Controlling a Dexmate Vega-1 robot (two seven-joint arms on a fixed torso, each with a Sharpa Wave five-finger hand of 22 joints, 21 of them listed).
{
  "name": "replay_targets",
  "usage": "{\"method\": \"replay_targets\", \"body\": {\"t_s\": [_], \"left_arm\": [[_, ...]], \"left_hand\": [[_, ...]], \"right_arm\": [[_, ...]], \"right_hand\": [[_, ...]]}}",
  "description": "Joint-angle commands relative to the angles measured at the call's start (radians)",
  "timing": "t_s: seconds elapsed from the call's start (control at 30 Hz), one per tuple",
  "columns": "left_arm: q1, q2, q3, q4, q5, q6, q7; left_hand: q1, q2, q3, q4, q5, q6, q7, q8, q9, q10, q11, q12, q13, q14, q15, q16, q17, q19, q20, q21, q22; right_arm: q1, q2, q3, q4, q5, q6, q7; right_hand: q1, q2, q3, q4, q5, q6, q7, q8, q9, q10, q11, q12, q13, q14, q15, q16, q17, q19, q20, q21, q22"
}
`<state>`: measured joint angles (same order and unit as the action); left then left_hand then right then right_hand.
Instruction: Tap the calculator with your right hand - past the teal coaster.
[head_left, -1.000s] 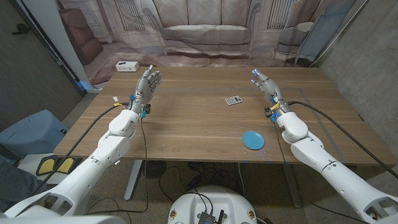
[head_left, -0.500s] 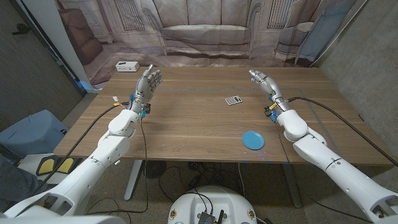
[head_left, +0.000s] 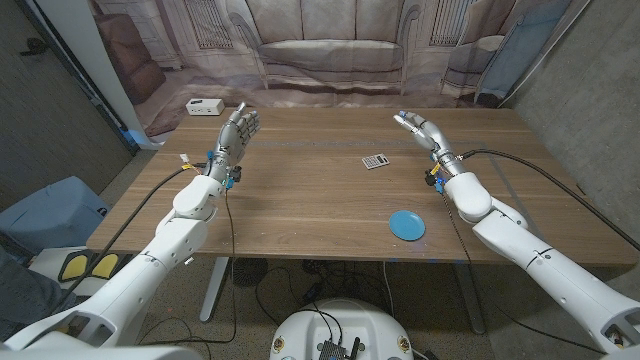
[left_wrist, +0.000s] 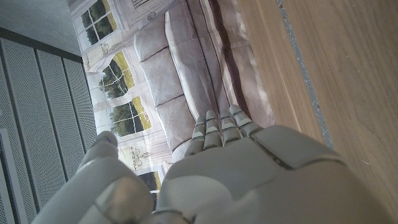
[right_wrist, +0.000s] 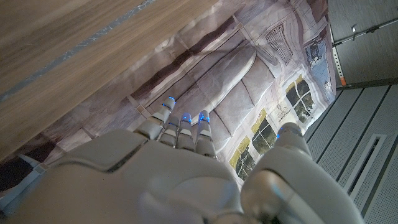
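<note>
– Wood table (head_left: 300, 200), L to R: what's there?
– White box (head_left: 204, 106) far-left edge. Left hand (head_left: 236, 134) raised, fingers apart, holding nothing.
– Calculator (head_left: 374, 161)?
– Mid-table, past the teal coaster (head_left: 406, 225) near the front edge. Right hand (head_left: 424, 133) raised well above table, to the right of calc., not touching, fingers extended, nothing held.

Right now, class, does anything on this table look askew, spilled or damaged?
Only the calculator sits slightly askew to the table's edges. The teal coaster lies flat; nothing is spilled or broken.
</note>
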<state>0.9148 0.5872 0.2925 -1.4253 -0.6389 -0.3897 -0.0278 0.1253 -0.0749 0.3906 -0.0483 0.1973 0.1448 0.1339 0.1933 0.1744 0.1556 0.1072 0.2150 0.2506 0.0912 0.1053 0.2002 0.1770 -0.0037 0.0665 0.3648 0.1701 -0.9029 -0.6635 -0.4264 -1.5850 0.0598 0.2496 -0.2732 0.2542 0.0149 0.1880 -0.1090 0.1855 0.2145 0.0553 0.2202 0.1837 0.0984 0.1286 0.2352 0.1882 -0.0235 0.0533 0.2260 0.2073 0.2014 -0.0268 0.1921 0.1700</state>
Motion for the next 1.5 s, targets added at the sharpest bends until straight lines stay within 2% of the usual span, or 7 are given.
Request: {"method": "replay_targets", "body": {"t_s": [0.03, 0.27, 0.53, 0.63, 1.0, 1.27, 1.5], "left_arm": [[-0.002, 0.003, 0.003, 0.009, -0.002, 0.005, -0.011], [-0.002, -0.001, 0.002, 0.012, -0.002, -0.005, -0.012], [0.002, -0.001, -0.001, 0.011, 0.004, -0.018, -0.007], [0.001, -0.003, -0.001, 0.012, 0.003, -0.021, -0.009], [0.001, -0.002, 0.001, 0.003, 0.01, -0.016, 0.0], [0.001, -0.002, 0.004, -0.002, 0.012, -0.014, -0.001], [0.006, 0.0, 0.004, -0.008, 0.011, -0.011, 0.001]], "left_hand": [[0.004, 0.006, 0.004, -0.005, -0.004, 0.01, -0.002, 0.003, 0.005, 0.005, 0.001, 0.001, 0.0, 0.008, 0.001, -0.002, 0.002, -0.001, 0.007, -0.007, 0.004], [0.004, 0.006, 0.003, -0.006, -0.004, 0.016, -0.003, 0.004, 0.005, 0.011, 0.0, 0.003, -0.004, 0.014, -0.001, -0.001, 0.002, 0.0, 0.012, -0.011, 0.004], [0.004, 0.008, 0.002, -0.007, -0.004, 0.026, -0.005, 0.006, 0.005, 0.019, 0.002, 0.005, -0.008, 0.022, -0.002, 0.0, 0.002, 0.002, 0.013, -0.016, 0.004], [0.003, 0.008, 0.002, -0.008, -0.004, 0.03, -0.005, 0.007, 0.005, 0.02, 0.001, 0.005, -0.009, 0.023, -0.001, 0.0, 0.002, 0.002, 0.013, -0.017, 0.004], [0.003, 0.008, 0.0, -0.009, -0.004, 0.037, -0.005, 0.007, 0.005, 0.021, 0.002, 0.004, -0.014, 0.024, -0.001, -0.002, 0.002, 0.001, 0.017, -0.025, 0.005], [0.002, 0.009, -0.001, -0.01, -0.005, 0.044, -0.008, 0.008, 0.005, 0.026, 0.003, 0.006, -0.018, 0.029, -0.001, -0.001, 0.003, -0.001, 0.018, -0.03, 0.005], [0.001, 0.009, -0.002, -0.01, -0.005, 0.05, -0.008, 0.008, 0.005, 0.028, 0.0, 0.006, -0.02, 0.031, -0.003, -0.001, 0.003, -0.001, 0.02, -0.034, 0.005]], "right_arm": [[0.035, -0.006, -0.036, -0.005, -0.098, -0.051, -0.031], [0.058, -0.026, -0.065, -0.037, -0.171, -0.121, -0.026], [0.081, -0.044, -0.087, -0.063, -0.195, -0.19, 0.011], [0.088, -0.05, -0.094, -0.071, -0.205, -0.212, 0.021], [0.103, -0.074, -0.112, -0.116, -0.244, -0.309, 0.04], [0.122, -0.082, -0.132, -0.135, -0.281, -0.367, 0.051], [0.15, -0.087, -0.164, -0.148, -0.32, -0.437, 0.085]], "right_hand": [[0.002, 0.009, 0.0, -0.006, 0.0, 0.005, 0.002, 0.0, 0.004, 0.004, 0.0, -0.005, 0.005, -0.015, -0.001, -0.003, 0.003, -0.007, 0.0, -0.002, 0.002], [0.002, 0.014, 0.0, -0.006, -0.001, 0.007, -0.004, -0.004, 0.004, -0.009, -0.002, -0.014, 0.005, -0.036, -0.003, -0.013, 0.003, -0.032, -0.003, -0.009, 0.002], [-0.006, 0.022, -0.003, -0.004, -0.002, 0.015, -0.035, -0.012, 0.004, -0.047, -0.042, -0.033, 0.005, -0.08, 0.005, -0.029, 0.004, -0.095, 0.012, -0.018, 0.002], [-0.009, 0.023, -0.004, -0.003, -0.002, 0.016, -0.038, -0.014, 0.004, -0.057, -0.04, -0.037, 0.005, -0.094, 0.009, -0.032, 0.005, -0.115, 0.017, -0.02, 0.003], [-0.028, 0.026, -0.013, 0.001, -0.002, 0.037, -0.074, -0.018, 0.004, -0.119, -0.047, -0.049, 0.007, -0.168, 0.012, -0.039, 0.008, -0.255, 0.12, -0.023, 0.005], [-0.037, 0.027, -0.016, 0.002, -0.001, 0.054, -0.093, -0.017, 0.005, -0.174, -0.053, -0.056, 0.008, -0.211, 0.012, -0.041, 0.008, -0.304, 0.145, -0.019, 0.007], [-0.05, 0.034, -0.019, 0.005, 0.0, 0.092, -0.11, -0.011, 0.005, -0.256, -0.073, -0.059, 0.01, -0.289, 0.01, -0.045, 0.01, -0.387, 0.152, -0.019, 0.009]]}}
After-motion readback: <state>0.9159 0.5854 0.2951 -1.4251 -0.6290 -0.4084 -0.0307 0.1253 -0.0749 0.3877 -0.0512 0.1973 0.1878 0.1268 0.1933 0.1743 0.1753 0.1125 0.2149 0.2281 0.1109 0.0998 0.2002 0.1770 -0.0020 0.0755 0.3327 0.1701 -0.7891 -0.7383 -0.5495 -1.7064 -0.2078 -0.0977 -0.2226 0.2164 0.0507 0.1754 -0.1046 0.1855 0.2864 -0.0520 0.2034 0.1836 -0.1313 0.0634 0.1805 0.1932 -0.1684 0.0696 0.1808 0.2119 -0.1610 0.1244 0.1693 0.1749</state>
